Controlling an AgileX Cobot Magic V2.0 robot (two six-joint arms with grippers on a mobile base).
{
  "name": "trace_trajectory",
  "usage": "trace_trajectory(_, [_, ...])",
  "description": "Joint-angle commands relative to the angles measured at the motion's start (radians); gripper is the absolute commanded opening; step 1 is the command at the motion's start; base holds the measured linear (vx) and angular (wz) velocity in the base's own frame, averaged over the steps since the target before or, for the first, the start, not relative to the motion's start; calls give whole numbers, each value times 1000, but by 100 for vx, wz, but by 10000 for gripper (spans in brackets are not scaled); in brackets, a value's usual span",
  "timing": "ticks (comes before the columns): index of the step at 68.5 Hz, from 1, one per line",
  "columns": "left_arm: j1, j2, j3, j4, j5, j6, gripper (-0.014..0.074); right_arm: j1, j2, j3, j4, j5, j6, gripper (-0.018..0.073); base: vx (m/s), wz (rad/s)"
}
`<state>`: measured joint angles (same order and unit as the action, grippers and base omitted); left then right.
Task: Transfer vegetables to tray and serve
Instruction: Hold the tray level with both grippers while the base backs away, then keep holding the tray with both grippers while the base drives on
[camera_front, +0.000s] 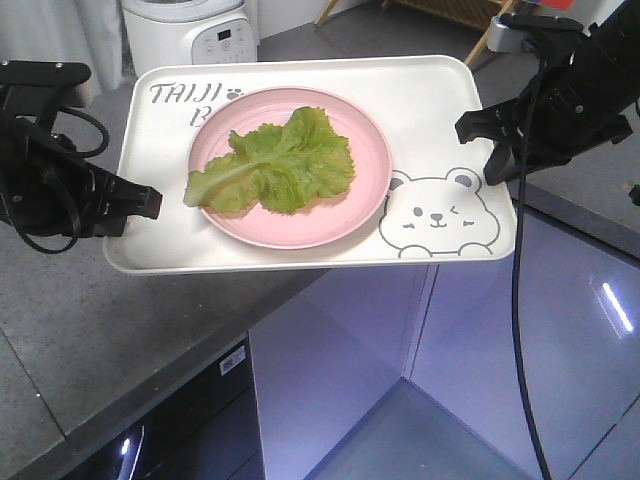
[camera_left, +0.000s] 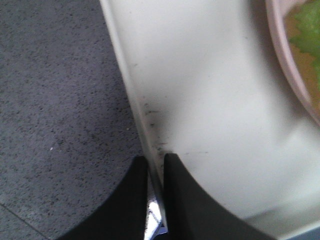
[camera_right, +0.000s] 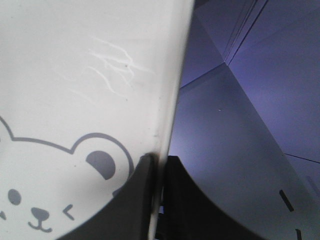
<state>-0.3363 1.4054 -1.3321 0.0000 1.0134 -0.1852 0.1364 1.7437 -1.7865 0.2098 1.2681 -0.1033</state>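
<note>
the jaws of the right gripper (camera_right: 159, 167) pinch the rim of the tray (camera_right: 75, 65) just beside its bear drawing (camera_right: 55, 195).

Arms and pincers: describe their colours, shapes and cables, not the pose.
The left arm and right arm are matte black. The left pincer and right pincer have angular, blocky fingers with blunt tips. Looped black cable sits by the left arm; a long black cable hangs from the right.

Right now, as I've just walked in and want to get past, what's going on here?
The robot's two arms hold the cream tray: the left end effector clamps the left rim, the right end effector the right rim. A pink plate of lettuce leaves sits on the tray, which juts past the grey counter.
</note>
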Motion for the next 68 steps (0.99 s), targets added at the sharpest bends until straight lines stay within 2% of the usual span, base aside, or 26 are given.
trace_trajectory(1, [-19,-36,-33,-50,-82,16,-6,11,-54,-29,62,14,-25,-6,-1,-26])
trace_trajectory(68, [-19,-36,-33,-50,-82,16,-6,11,-54,-29,62,14,-25,-6,0,-27])
